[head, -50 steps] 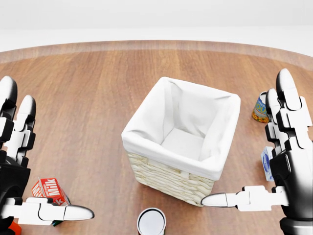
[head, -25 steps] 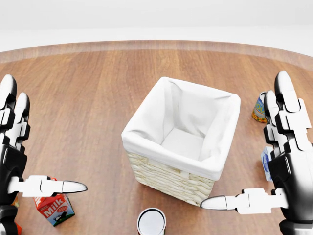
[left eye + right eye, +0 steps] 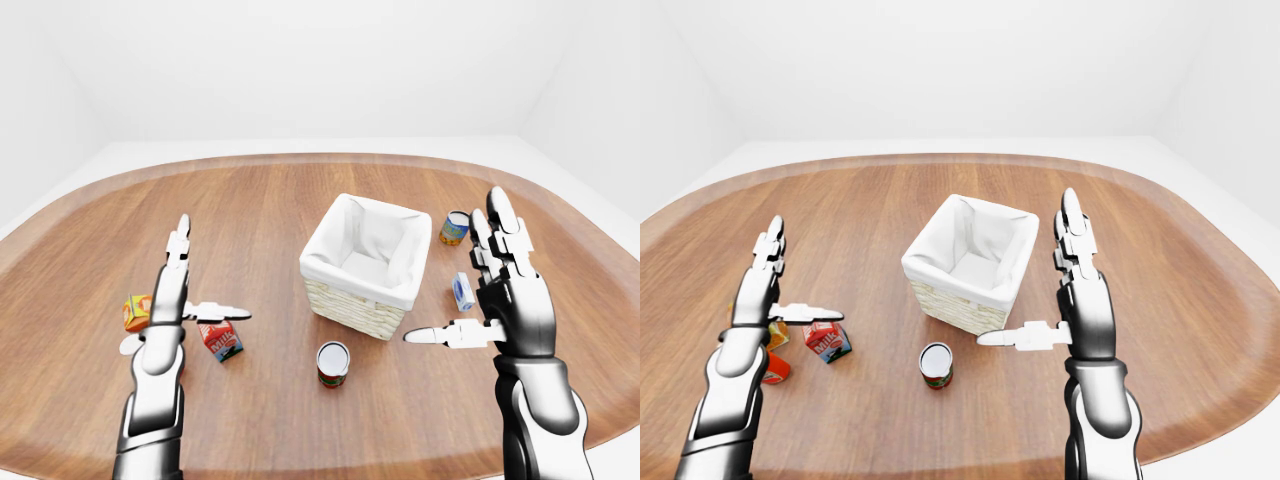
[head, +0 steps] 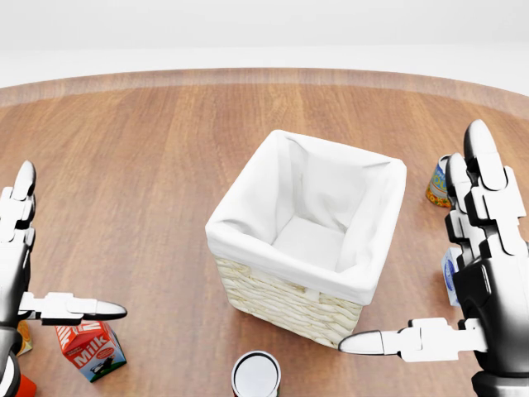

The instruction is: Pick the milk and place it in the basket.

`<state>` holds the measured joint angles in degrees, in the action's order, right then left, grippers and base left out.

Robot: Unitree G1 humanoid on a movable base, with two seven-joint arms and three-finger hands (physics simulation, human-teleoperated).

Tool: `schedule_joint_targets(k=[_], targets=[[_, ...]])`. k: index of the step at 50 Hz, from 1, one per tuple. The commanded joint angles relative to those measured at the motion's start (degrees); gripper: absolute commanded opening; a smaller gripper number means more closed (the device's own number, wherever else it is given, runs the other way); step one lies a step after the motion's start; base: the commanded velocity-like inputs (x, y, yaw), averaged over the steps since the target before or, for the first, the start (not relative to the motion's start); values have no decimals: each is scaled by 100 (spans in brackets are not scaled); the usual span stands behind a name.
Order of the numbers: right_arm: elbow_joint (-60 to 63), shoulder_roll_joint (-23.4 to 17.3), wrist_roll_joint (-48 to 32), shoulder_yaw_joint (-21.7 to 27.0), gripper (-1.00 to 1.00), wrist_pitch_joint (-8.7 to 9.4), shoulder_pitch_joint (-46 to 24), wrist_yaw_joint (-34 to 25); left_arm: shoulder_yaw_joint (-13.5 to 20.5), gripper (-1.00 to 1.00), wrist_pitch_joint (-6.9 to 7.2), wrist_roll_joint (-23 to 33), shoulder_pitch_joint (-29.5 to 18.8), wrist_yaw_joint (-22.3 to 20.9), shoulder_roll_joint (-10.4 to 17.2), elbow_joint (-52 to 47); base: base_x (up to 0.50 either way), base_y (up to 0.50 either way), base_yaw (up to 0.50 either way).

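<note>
Gaping basket (image 4: 248,240), milk (image 4: 91,350) outside

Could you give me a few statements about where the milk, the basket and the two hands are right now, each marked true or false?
1. The milk carton stands on the table. True.
2. The left hand grips the milk carton. False: its fingers are open, above the carton.
3. The basket is empty. True.
4. The right hand holds a can. False: it is open and holds nothing.
5. A can lies inside the basket. False: it stands on the table below the basket in the head view.
</note>
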<state>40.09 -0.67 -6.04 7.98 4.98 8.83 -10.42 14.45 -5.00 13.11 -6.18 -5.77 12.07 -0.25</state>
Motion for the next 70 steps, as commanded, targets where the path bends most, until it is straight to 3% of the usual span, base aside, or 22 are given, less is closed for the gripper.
schedule_joint_targets(k=[1,16,41,70], targets=[[-24,2,1,4,100,-26,2,12,-13,100,0,416,-62,-19,109,570,0,0,0],[-38,0,-24,-13,100,-36,-6,32,-45,100,0,452,-64,38,109,712,0,0,0],[-48,-4,3,11,100,-49,-9,28,-173,100,0,478,-531,457,321,2092,0,0,0],[-83,-1,-13,11,100,-94,-7,39,-263,100,0,386,-657,654,360,2576,0,0,0]])
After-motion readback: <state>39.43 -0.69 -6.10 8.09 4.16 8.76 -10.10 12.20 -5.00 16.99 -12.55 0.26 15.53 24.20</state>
